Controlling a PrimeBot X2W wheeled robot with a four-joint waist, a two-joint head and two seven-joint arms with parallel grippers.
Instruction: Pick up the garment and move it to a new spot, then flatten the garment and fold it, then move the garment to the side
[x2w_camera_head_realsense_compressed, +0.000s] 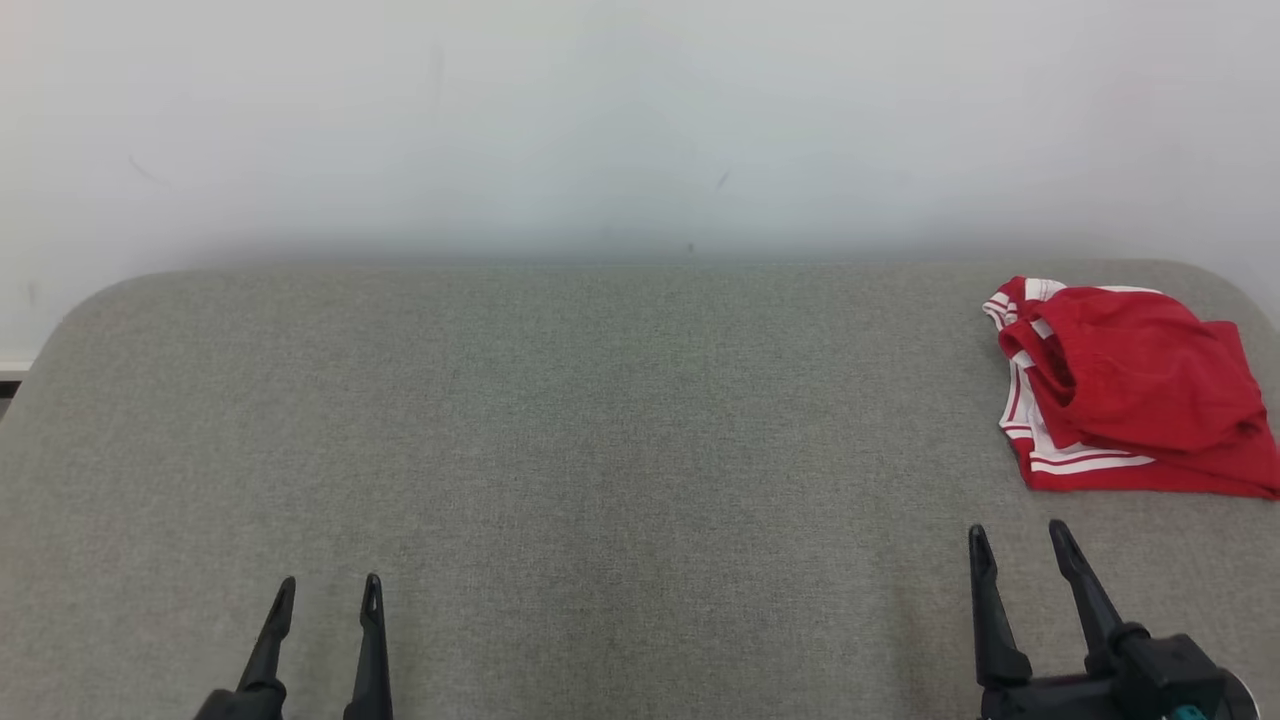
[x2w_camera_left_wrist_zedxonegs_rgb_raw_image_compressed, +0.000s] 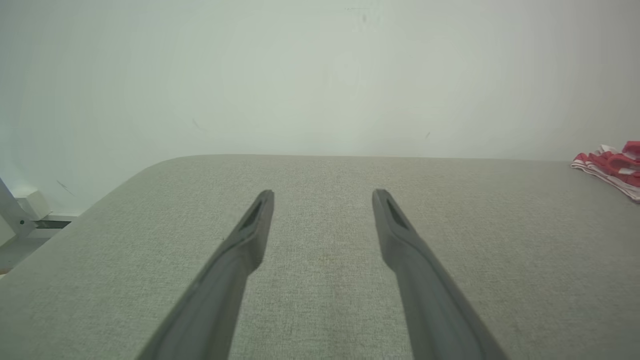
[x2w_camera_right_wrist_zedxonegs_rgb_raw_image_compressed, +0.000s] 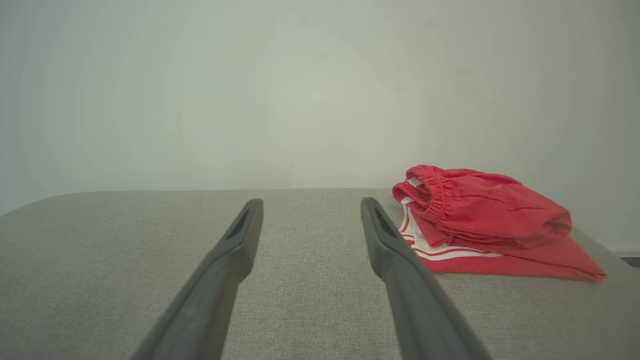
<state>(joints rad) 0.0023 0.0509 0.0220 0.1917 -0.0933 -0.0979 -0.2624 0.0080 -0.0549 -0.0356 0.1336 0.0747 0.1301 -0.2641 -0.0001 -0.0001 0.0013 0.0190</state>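
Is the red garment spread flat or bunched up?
Bunched up: the red garment lies in a crumpled heap with overlapping, uneven layers.

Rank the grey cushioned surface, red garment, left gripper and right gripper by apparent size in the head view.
1. grey cushioned surface
2. red garment
3. right gripper
4. left gripper; the frame edge cuts off both grippers, so their order is unsure.

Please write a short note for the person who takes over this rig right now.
Left gripper: jaws open, empty, above the grey surface.
Right gripper: jaws open, empty, just short of the red garment.
The red garment lies bunched at the far right of the grey surface, untouched.
Done: seemingly nothing.
Left: pick up, move, flatten, fold, set aside.
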